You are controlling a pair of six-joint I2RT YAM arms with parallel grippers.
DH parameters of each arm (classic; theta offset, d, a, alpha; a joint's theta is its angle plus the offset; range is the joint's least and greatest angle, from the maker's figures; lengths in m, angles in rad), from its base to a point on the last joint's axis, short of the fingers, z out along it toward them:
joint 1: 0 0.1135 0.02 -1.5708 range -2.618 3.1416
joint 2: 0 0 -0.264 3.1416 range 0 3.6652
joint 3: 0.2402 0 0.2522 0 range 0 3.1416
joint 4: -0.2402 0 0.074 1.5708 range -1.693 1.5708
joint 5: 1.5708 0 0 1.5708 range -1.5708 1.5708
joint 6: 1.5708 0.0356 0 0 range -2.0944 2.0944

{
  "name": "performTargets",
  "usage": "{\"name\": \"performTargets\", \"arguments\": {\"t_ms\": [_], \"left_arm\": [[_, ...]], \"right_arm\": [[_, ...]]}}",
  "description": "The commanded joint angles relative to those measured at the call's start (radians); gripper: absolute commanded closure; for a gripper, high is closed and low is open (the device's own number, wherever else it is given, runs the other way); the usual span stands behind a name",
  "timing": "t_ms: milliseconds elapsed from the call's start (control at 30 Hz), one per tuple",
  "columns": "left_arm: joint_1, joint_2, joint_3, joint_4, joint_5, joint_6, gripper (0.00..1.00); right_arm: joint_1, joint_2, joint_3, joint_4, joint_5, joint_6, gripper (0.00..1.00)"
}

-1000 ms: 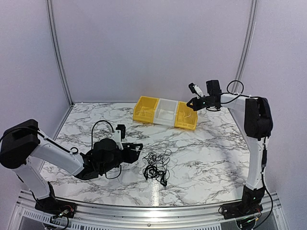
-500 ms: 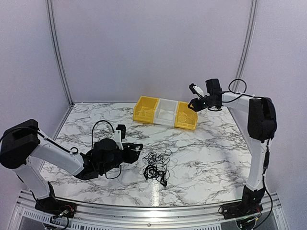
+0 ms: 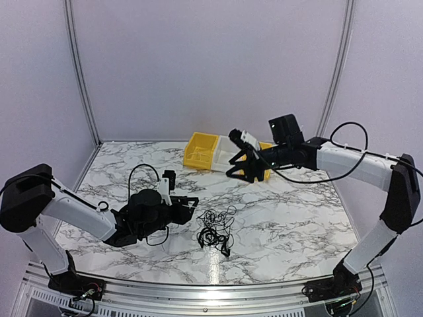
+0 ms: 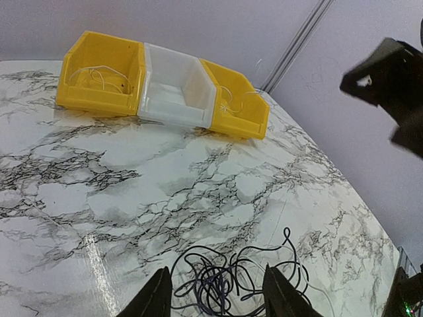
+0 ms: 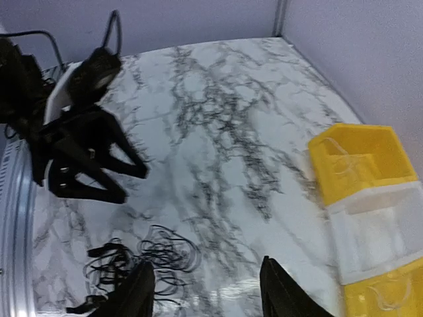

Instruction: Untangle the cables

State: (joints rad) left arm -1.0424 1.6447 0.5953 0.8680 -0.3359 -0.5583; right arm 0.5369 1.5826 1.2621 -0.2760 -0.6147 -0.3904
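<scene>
The cables (image 3: 215, 230) lie as a loose knot of thin black wires on the marble table, near the front middle. My left gripper (image 3: 190, 205) rests low just left of them, open, nothing between its fingers. In the left wrist view the cables (image 4: 251, 281) lie on the table between the open fingertips (image 4: 157, 297). My right gripper (image 3: 239, 173) hangs open and empty in the air in front of the bins, well behind the knot. The right wrist view looks down on the cables (image 5: 142, 261) past my open right gripper (image 5: 208, 294).
Three joined bins stand at the back: a yellow bin (image 3: 201, 150), a white bin (image 3: 228, 155) and another yellow bin (image 3: 263, 170) partly behind my right arm. Thin pale wires lie in the yellow bins (image 4: 99, 79). Purple walls enclose the table.
My right arm has swung left and up from the far right bin toward the table's middle, and its gripper has opened. My left gripper has barely moved and has closed a little.
</scene>
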Motion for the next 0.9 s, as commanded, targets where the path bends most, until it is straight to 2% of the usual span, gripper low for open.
{"name": "performTargets", "arguments": {"t_ms": [0, 267, 500, 633, 733, 867], "left_arm": [[0.001, -0.022, 0.034, -0.006, 0.011, -0.002, 0.52], [0.001, -0.032, 0.034, -0.005, 0.004, -0.014, 0.52], [0.001, -0.038, 0.029, -0.006, 0.005, -0.015, 0.52], [0.001, -0.034, 0.031, -0.007, 0.008, -0.02, 0.52], [0.001, -0.038, 0.028, -0.006, 0.009, -0.023, 0.49], [0.001, -0.073, -0.002, -0.006, 0.007, -0.021, 0.36]], "right_arm": [[0.156, -0.044, -0.07, -0.093, -0.097, -0.143, 0.42], [0.285, 0.052, -0.019, -0.219, -0.119, -0.213, 0.31], [0.346, 0.109, 0.003, -0.182, -0.099, -0.156, 0.32], [0.346, 0.16, 0.048, -0.115, -0.008, -0.046, 0.45], [0.34, 0.187, 0.081, -0.103, 0.031, -0.017, 1.0], [0.305, 0.187, 0.065, -0.066, 0.066, 0.021, 1.0]]}}
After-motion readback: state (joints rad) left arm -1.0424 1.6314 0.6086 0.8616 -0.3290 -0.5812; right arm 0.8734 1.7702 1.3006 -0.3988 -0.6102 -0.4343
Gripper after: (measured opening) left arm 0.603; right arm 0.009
